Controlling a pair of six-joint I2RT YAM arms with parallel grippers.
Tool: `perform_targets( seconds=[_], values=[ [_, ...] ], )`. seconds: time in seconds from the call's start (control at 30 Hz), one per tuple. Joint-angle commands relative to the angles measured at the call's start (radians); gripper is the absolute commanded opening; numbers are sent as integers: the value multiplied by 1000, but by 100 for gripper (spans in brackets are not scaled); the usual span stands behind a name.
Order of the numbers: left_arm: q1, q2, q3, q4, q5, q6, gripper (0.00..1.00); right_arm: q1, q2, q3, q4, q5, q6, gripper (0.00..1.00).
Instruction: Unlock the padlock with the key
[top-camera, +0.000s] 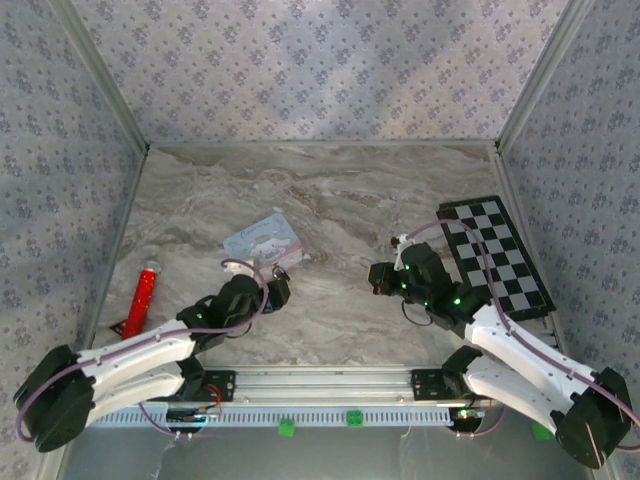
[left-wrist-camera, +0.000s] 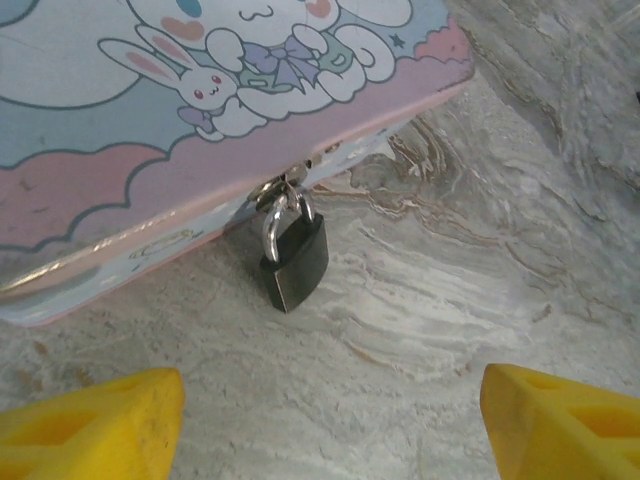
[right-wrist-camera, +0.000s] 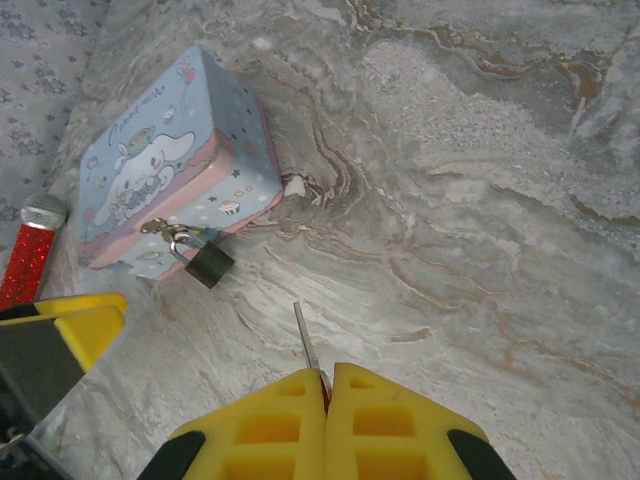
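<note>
So the padlock (left-wrist-camera: 295, 262) is hooked through the hasp on the near side of the tin (left-wrist-camera: 150, 120). Its dark body hangs down just past the tin's edge, and the shackle looks closed as far as I can see. The left claw (left-wrist-camera: 332, 390) sits right in front of it, jaws wide apart with nothing between them. In its wrist view just the yellow fingertips (left-wrist-camera: 95, 425) poke in at the bottom corners, the rest cut off. The right claw (right-wrist-camera: 327, 385) is pinched tight on the key (right-wrist-camera: 306, 345). A thin sliver of metal blade sticks out from between the pads and the bow is buried in the grip, so I can't tell the teeth or which way it's turned. It's well apart from the padlock, blade pointing roughly that way. From the top camera the padlock is a small dark shape by the left claw's tip at the tin's near edge. A red tube (top-camera: 143, 298) lies off to the left, and a checkerboard (top-camera: 497, 255) on the right has a cable crossing it.
</note>
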Motion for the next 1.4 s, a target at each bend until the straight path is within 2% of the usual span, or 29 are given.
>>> perform_targets(
  seconds=[0.0, 0.17, 0.53, 0.93, 1.27, 1.37],
  values=[
    [-4, 84, 6, 167, -65, -1, 75, 7, -19, -10, 17, 18, 14, 0],
    [27, 202, 4, 283, -49, 3, 71, 4, -35, -16, 3, 22, 9, 0],
    [95, 397, 33, 402, 15, -16, 65, -10, -50, -36, 9, 8, 15, 0],
    [146, 568, 61, 550, 70, -11, 53, -14, -42, -26, 7, -1, 18, 0],
    [158, 611, 32, 654, 88, -27, 27, -13, -6, 3, -18, -16, 14, 0],
    [158, 599, 35, 631, 93, -27, 18, -11, 6, -4, -3, -21, 29, 0]
  ],
)
